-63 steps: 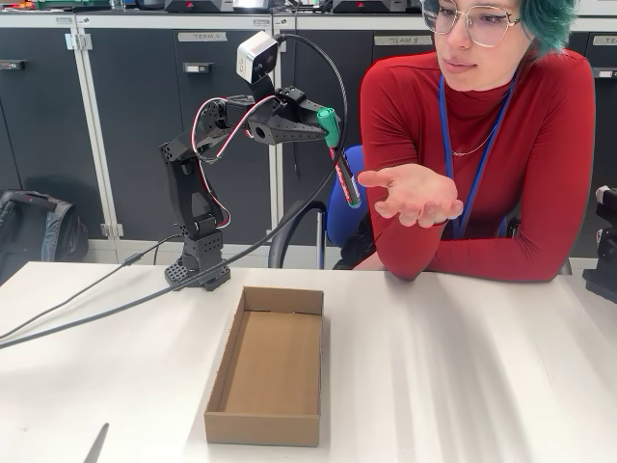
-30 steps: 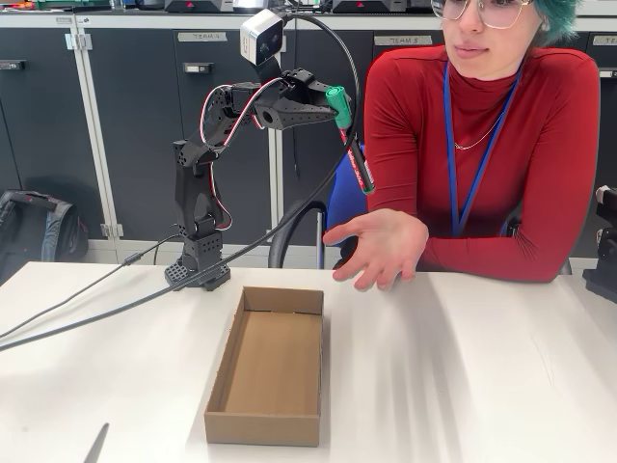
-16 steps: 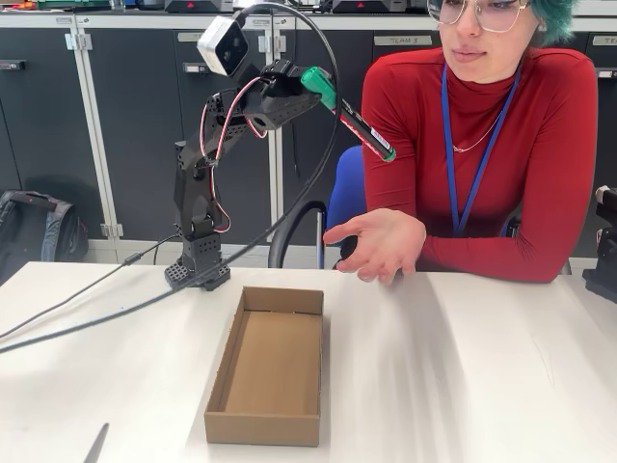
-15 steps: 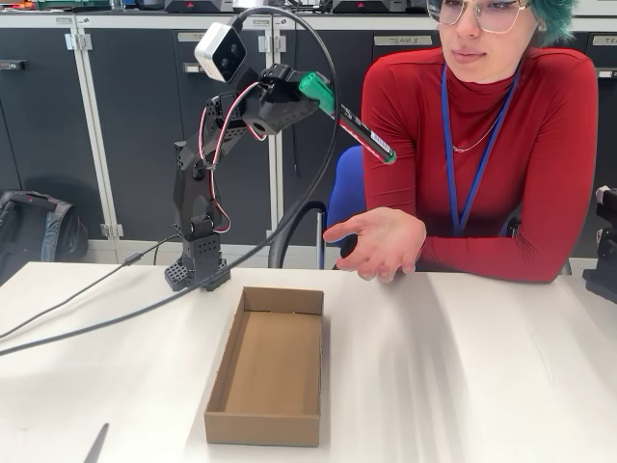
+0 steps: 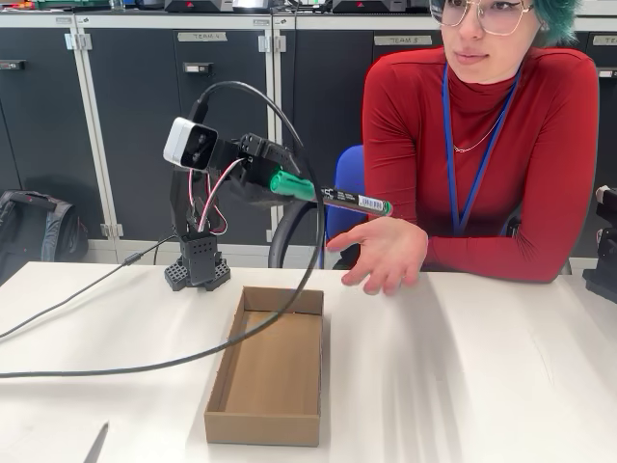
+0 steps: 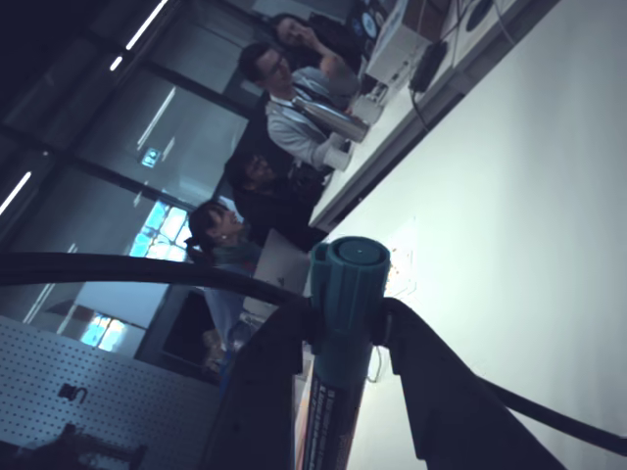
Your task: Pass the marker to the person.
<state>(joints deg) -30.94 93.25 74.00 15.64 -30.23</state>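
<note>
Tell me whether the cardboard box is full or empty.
Empty: the cardboard box shows only its bare brown floor in the fixed view.

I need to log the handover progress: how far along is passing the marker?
Done: the tool is shut on the marker by its green cap and holds it roughly level, its far end above the person's open hand. In hand: bringing it to the palm; marker and hand look apart. Left: the person closing on it and the tool letting go.
</note>
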